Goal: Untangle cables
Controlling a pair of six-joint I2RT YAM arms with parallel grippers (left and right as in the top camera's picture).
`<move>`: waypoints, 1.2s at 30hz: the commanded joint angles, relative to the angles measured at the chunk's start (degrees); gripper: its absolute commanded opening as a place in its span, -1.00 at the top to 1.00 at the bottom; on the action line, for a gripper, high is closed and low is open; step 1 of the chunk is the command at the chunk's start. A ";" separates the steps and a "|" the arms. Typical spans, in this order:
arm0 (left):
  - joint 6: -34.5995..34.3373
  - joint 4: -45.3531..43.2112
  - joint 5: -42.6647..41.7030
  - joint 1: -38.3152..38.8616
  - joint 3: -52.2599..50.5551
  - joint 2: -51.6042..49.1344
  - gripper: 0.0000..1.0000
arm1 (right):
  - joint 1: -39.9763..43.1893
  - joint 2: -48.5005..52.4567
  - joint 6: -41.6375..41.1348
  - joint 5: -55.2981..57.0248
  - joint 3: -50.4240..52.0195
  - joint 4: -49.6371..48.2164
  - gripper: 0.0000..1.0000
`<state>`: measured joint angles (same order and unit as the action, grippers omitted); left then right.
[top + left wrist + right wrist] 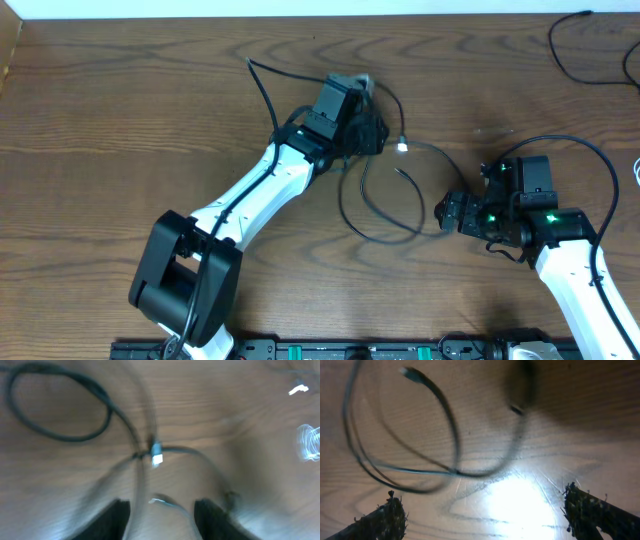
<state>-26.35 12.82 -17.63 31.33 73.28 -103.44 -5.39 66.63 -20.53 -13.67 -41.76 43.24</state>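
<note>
Though left fingers (116, 521) stand half-parted and right fingers (385, 521) wide, both empty, cables (70, 438) lie looped.

A brown wood-grain desk (120, 110) filled the view, with a black rail (350, 351) along its near edge.

Overhead cam: fixed high, looks straight down, wide view of the whole table (100, 120) w/ both arms. Left wrist cam: well above the wood, faces down past left gripper (161, 510) at frame bottom, pic blurred. Right wrist cam: low and close, right gripper (481, 505) tips in bottom corners. All 3 share the cables (390, 238) mid-table.
</note>
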 commanded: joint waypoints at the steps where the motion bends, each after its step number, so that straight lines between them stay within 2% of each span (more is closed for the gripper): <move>1: 1.09 5.09 9.66 -0.44 1.01 0.24 -0.29 | 0.09 0.04 0.46 -0.02 0.42 0.33 -0.99; 3: 1.31 8.33 11.41 -0.79 1.01 0.55 -0.58 | 0.09 0.04 0.46 -0.24 0.42 0.28 -0.98; 6: 1.29 12.37 11.52 -1.55 1.01 1.55 -0.77 | 0.07 0.04 0.44 -0.48 0.42 0.02 -0.98; 13: 1.22 22.51 16.55 -5.07 1.01 6.36 -0.80 | -0.42 0.17 0.44 -8.11 0.42 -2.49 -0.99; 16: -0.61 26.36 19.87 -7.80 1.01 9.66 -0.81 | -3.67 1.25 0.20 -8.79 0.42 -5.97 -0.98; 22: -2.43 30.62 21.38 -16.11 1.01 17.75 -0.81 | -17.14 8.31 -6.69 1.27 0.07 -16.11 -0.98; 24: -2.43 32.26 21.40 -18.71 1.01 20.11 -0.82 | -20.48 10.69 -11.41 6.32 -0.61 -17.92 -0.99; 27: -2.43 35.80 21.62 -22.64 1.01 23.50 -0.82 | -23.26 13.92 -17.55 10.62 -1.38 -21.53 -0.98; 29: -2.40 38.60 22.49 -25.11 0.98 25.88 -0.82 | -24.26 16.63 -20.41 10.69 -1.90 -25.79 -0.90; 33: -2.40 42.23 22.71 -27.69 0.52 30.34 -0.82 | -26.01 22.21 -21.24 11.13 -3.98 -32.33 -0.75; 36: -2.40 42.97 22.86 -27.89 -0.50 33.90 -0.82 | -27.30 27.65 -21.24 13.35 -7.82 -32.92 -0.69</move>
<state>-28.51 55.33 4.03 3.77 73.28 -73.03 -31.20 89.80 -39.29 -4.23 -45.54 10.66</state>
